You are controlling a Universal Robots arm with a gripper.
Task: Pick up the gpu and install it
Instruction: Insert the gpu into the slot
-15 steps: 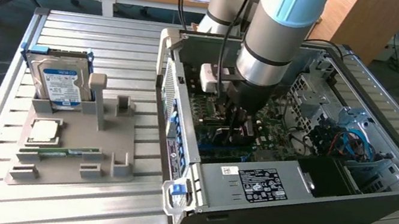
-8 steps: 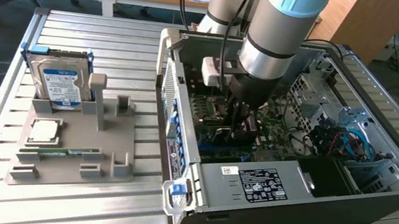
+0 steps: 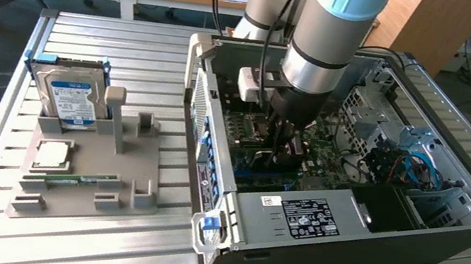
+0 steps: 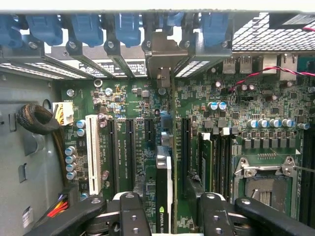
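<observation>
The gpu [image 4: 164, 194] is a thin black card seen edge-on, with a green-and-white label along its top edge. It stands upright over the motherboard [image 4: 221, 98], in line with the long black slots. Its silver bracket [image 4: 160, 53] reaches the row of rear slot openings. My gripper [image 4: 167, 216] is part open around the gpu, one black finger [image 4: 130, 214] on each side of the card. In the exterior view my gripper [image 3: 286, 156] reaches straight down into the open computer case [image 3: 360, 243]. Whether the card sits fully in its slot I cannot tell.
Left of the case stands a grey parts holder [image 3: 136, 180] with a hard drive [image 3: 71, 96], a processor [image 3: 54, 154] and a green memory stick [image 3: 74, 181]. Inside the case are blue slot clips [image 4: 88, 29], a white slot [image 4: 92, 152], memory sticks [image 4: 206, 157], the processor socket [image 4: 266, 184] and cable bundles [image 4: 37, 120].
</observation>
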